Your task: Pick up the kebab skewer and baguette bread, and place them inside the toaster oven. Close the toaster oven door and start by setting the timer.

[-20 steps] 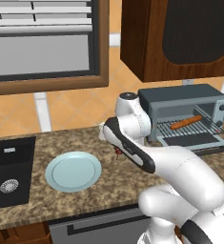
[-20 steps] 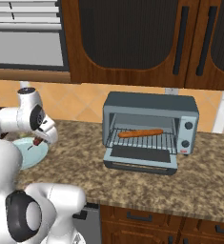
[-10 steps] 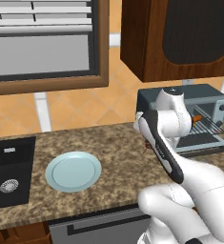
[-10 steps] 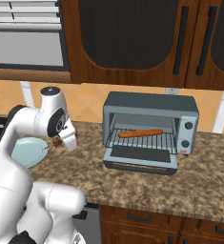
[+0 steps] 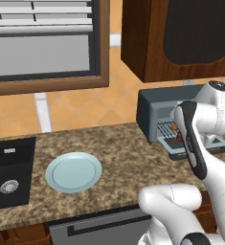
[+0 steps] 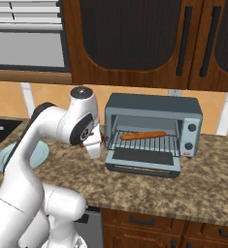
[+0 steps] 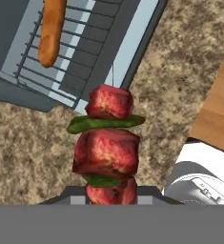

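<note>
Hand view, nearest first: skewer (image 7: 107, 143) stands straight out ahead of the gripper (image 7: 106, 195), jaws clamped on its lower end; only the dark housing edges show beside the bottom chunk. Three dark red meat chunks, green slices between, thin stick tip poking past the top chunk. Judged light, stiff along the stick, chunks soft and likely to slide or turn on it if knocked. Best hold looks to be low on the stick or bottom chunk, as it is, leaving the far end free to lead into the oven.

Beyond the tip: speckled counter (image 7: 32, 147), then the lowered door (image 7: 92, 57) and the rack (image 7: 68, 33). Baguette (image 7: 51, 28) lies on the rack, lengthwise, well apart from the skewer tip.

Right base view: gripper (image 6: 97, 145) sits just beside the oven (image 6: 154, 133), at its left front corner, above the counter (image 6: 193, 184). Skewer (image 6: 105, 137) shows as a small red bit at the hand, near the door (image 6: 143, 160) edge but not yet over the rack. Baguette (image 6: 143, 135) rests across the rack.

Left base view: plate (image 5: 73, 171) lies bare, well left of the arm; sink (image 5: 8, 178) further left.

Judgement: bread step done; skewer needs carrying rightward over the door and onto the rack beside the bread.
</note>
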{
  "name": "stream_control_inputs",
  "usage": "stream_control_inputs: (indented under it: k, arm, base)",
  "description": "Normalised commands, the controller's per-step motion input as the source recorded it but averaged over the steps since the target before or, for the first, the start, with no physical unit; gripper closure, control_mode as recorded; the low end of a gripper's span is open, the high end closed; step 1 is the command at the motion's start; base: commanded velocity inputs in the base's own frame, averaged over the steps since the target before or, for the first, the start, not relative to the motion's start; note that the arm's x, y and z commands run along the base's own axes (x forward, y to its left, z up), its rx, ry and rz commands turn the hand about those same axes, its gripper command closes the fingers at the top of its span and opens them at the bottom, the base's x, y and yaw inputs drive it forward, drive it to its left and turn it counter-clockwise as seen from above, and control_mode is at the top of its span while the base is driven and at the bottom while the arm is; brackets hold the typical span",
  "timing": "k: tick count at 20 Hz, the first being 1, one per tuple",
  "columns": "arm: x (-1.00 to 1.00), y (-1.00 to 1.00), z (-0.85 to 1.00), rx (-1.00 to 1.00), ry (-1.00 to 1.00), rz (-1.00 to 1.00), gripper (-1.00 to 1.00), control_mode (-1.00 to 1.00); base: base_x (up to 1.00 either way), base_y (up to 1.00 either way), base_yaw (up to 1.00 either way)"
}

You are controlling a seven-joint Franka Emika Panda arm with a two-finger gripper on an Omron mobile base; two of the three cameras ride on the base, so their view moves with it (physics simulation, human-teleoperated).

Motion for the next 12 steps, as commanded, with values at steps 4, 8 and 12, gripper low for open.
stream_control_inputs:
  k: [4,8,12]
  arm:
    - [0.03,-1.0,0.38,0.14,-0.04,-0.18,1.0,-1.0]
    - [0.09,-0.82,0.19,0.19,-0.12,-0.06,1.0,-1.0]
    - [0.21,-0.24,0.0,0.14,-0.19,0.0,1.0,-1.0]
  base:
    - [0.0,0.0,0.0]
    - [0.0,0.0,0.0]
    - [0.0,0.0,0.0]
